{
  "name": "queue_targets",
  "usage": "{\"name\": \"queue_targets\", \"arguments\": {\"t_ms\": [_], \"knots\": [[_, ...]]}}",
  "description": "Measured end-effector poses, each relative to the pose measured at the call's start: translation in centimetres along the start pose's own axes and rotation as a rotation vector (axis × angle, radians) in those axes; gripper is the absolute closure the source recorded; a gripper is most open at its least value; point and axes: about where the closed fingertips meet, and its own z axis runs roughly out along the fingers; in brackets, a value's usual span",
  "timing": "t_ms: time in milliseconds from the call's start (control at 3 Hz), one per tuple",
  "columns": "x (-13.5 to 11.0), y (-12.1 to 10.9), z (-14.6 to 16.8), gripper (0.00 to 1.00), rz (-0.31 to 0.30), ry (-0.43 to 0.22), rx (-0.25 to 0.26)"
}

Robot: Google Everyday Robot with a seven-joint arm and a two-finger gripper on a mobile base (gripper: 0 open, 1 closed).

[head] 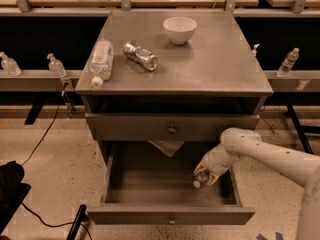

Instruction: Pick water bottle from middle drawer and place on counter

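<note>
The middle drawer (150, 189) is pulled open at the bottom of the grey cabinet. My gripper (206, 174) is inside it at the right, its yellowish fingers closed around the small clear water bottle (200, 179). The bottle is tilted, with its white cap pointing down and to the left, just above the drawer floor. My white arm (260, 151) comes in from the right. The grey metal counter (215, 69) is the cabinet top above.
On the counter lie a bigger labelled bottle (100, 61), a crushed silver can (141, 55) and a white bowl (180, 29). The upper drawer (171, 129) is shut. Small bottles stand on side rails (56, 65) (289, 61). A black cable (45, 134) crosses the floor at left.
</note>
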Motion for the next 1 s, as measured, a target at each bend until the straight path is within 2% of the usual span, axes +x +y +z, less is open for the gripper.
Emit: {"name": "queue_targets", "arguments": {"t_ms": [333, 667, 1000], "knots": [[0.0, 0.9, -8.4, 1.0, 0.027, -0.095, 0.169], [-1.8, 3.0, -15.6, 1.0, 0.017, -0.189, 0.316], [-4.3, 6.5, -23.1, 1.0, -0.015, -0.27, 0.451]]}}
